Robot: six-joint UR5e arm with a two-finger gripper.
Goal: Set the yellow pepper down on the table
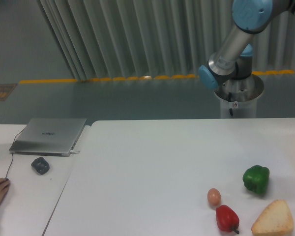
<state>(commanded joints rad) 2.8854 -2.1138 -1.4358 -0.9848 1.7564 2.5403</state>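
Camera: table [152,162] (left half bare)

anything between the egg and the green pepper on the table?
No. In the fixed camera view the white tabletop is bare between the egg and the green pepper. The red pepper sits below the egg, off that line.

The table [152,162] is plain white, and near its right end sit a green pepper [256,179], a red pepper [226,218], a brownish egg [214,196] and a tan slice of bread [273,219]. At far left a silver-grey laptop [49,135] and a dark grey mouse [40,164] lie on a white desk [24,196]. The arm [236,37] is silver with light blue caps, and a yellow line [108,78] crosses the grey-green floor.
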